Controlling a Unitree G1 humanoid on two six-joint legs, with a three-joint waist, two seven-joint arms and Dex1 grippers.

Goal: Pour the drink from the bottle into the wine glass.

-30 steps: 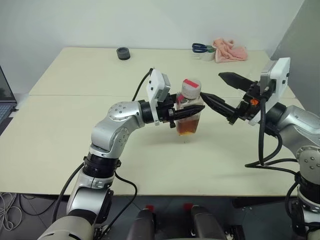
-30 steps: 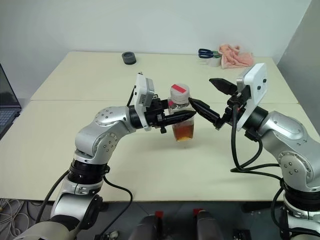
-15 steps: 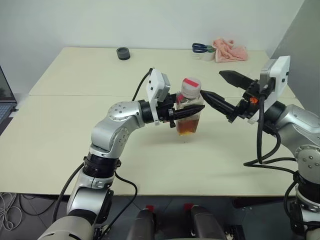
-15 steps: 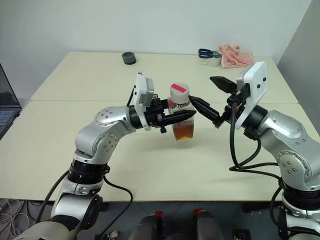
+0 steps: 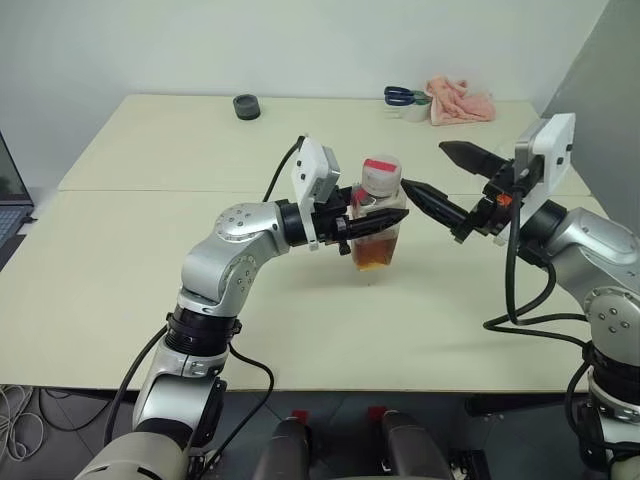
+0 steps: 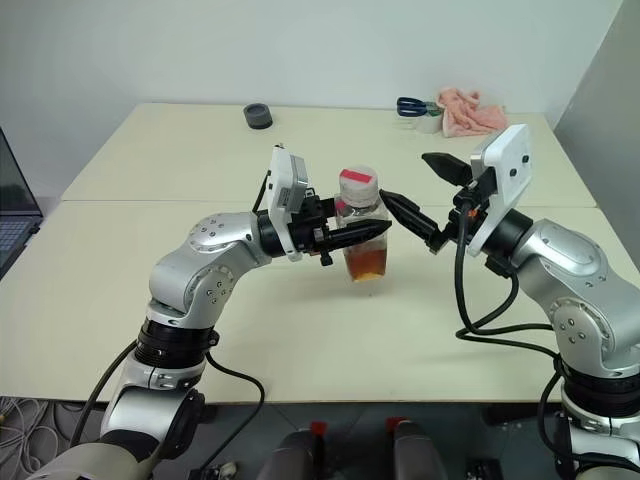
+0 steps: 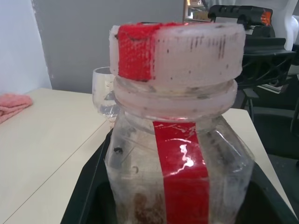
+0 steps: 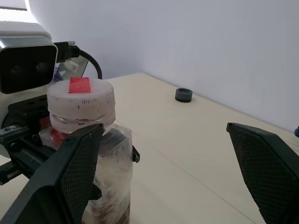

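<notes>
Only the right arm moved slightly: small clear square plastic bottle of amber drink stays clamped in left gripper; right gripper jaws apart beside its cap, above cream counter.

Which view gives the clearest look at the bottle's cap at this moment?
The left wrist view: the cap is close up and side-on, white with a red patch, still on the bottle. The right wrist view shows its top face from above, beside one open finger. The two eye views show it small, between the left gripper and right gripper.
</notes>
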